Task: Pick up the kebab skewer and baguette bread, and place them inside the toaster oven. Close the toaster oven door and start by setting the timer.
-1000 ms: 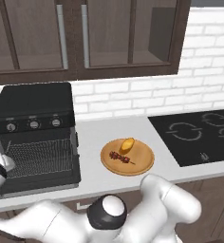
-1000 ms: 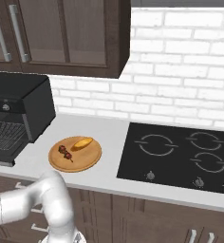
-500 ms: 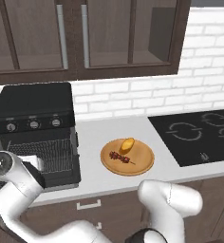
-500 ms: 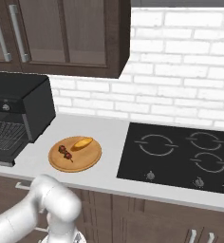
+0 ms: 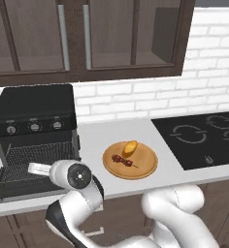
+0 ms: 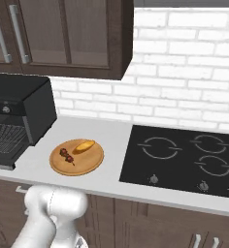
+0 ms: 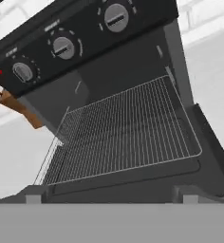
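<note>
Even, soft rendered light fills the kitchen, with no harsh glare. The pale grey surface (image 5: 94, 140) carries faint shadows beside the boxy black toaster oven (image 5: 34, 109). All views look slightly soft and pixelated; the hand view is tilted, its oven interior dim.

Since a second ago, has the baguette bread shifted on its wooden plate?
No. The baguette bread lies on the wooden plate, beside the kebab skewer, as before.
</note>
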